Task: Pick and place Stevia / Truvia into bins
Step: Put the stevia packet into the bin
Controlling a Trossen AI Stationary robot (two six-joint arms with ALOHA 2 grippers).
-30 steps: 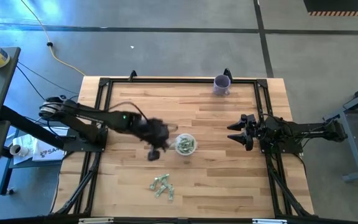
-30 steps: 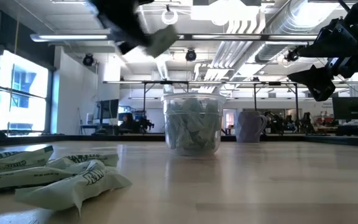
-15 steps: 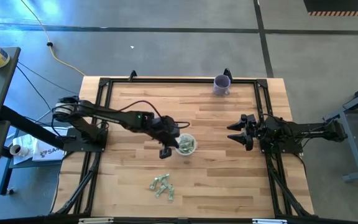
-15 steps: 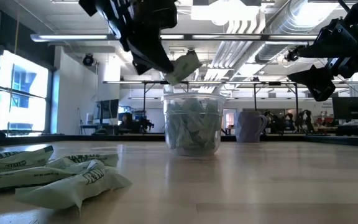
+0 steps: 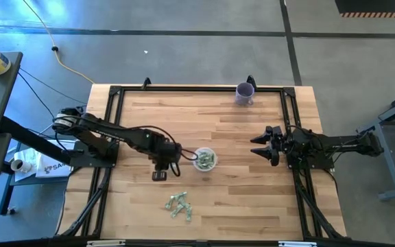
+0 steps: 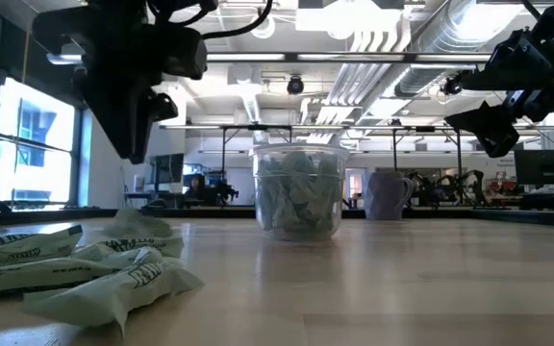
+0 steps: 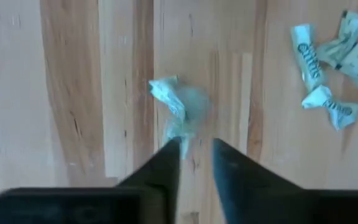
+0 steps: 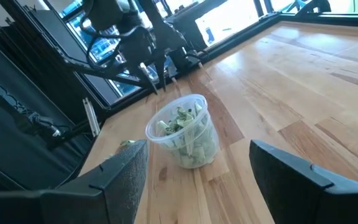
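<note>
Left end effector [image 5: 159, 175] now off cup [image 5: 205, 159]

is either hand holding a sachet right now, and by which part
Neither, as far as the views show. The left hand has its fingers slightly apart, and a crumpled sachet lies on the table just beyond the tips, not pinched. The right hand is open and empty.

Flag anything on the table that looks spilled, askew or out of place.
One crumpled sachet lies alone on the bare wood just ahead of the left gripper, apart from the loose pile of sachets and outside the clear cup. The cup stands upright. The purple cup sits at the table's far edge.
</note>
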